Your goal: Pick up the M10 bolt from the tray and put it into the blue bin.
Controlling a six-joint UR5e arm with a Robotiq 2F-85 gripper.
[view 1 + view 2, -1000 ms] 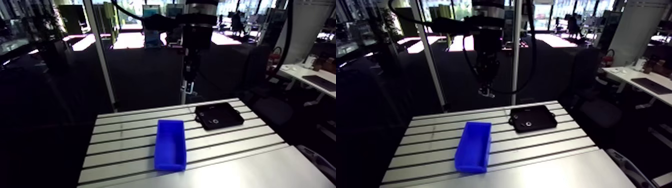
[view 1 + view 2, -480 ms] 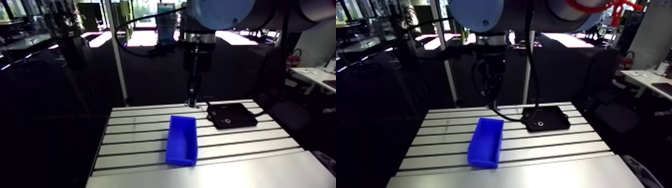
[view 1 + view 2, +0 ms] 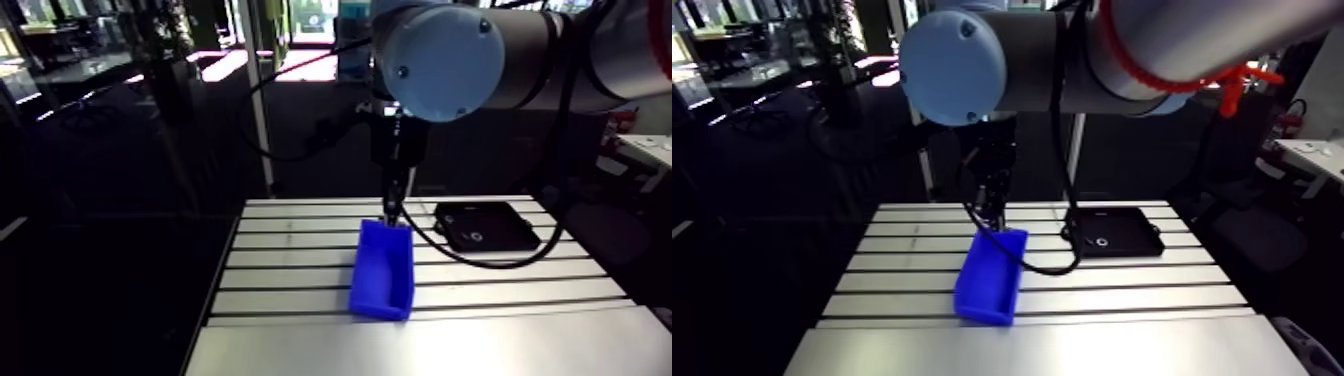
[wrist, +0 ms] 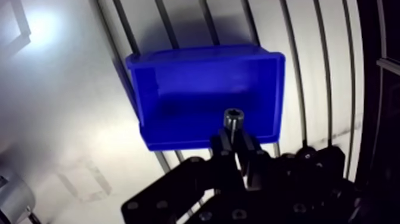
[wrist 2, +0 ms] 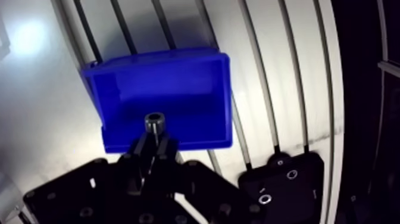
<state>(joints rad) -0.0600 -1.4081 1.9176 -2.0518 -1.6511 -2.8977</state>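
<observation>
Bolt held over the blue bin, not yet released.

In the wrist view the gripper (image 4: 234,140) has its two fingers (image 4: 221,145) closed tight on the M10 bolt (image 4: 233,118), pinching its shank. The bolt's round end, with a dark hollow in it, shows just past the fingertips. The bolt hangs over the open inside of the blue bin (image 4: 190,89), close to the bin's end wall nearest the gripper — how high above the bin's floor cannot be told. In the arm view the gripper comes straight down over that same end of the bin. The bin rests on the slotted table (image 4: 71,113), its long sides running across the slots. The black tray (image 5: 297,190) lies on the table apart from the bin, off one of its long sides — two small ring-shaped parts (image 5: 291,174) sit in it.
</observation>
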